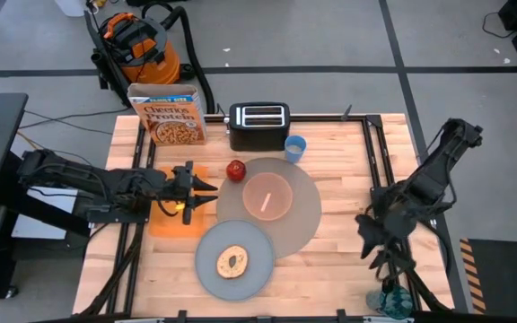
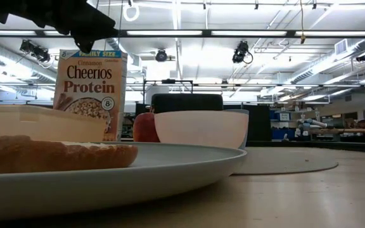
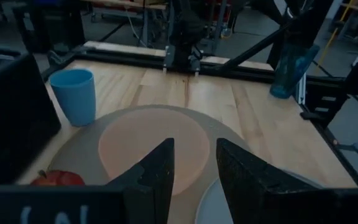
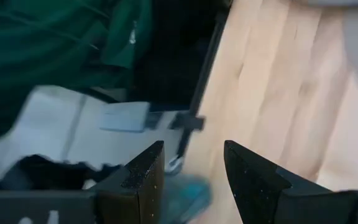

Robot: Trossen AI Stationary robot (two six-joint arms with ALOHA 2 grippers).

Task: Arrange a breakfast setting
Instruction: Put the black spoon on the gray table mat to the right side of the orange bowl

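While the left gripper (image 1: 206,193) hovers over the orange tray (image 1: 164,220) at the table's left side, I see its fingers (image 3: 160,174) spread apart with nothing between them. Straight ahead of those fingertips lies the grey placemat (image 1: 303,224), with the pink bowl (image 1: 267,196) on it; a pale sliver inside the bowl may be the spoon, though I cannot tell for sure. The apple (image 1: 235,170) sits just off the placemat's rim, ahead of the fingers and toward the toaster (image 1: 258,125). The blue cup (image 1: 294,148) stands further on, beside the toaster. The blue-grey plate (image 1: 206,269) overlaps the placemat's near edge and carries the bagel (image 1: 232,262), off to the other side of the fingertips. A cereal box (image 1: 170,114) stands at the back.

My right gripper (image 1: 377,256) is moving toward the teal glass near the table's front right edge, fingers (image 4: 138,180) parted and empty, well apart from the setting.
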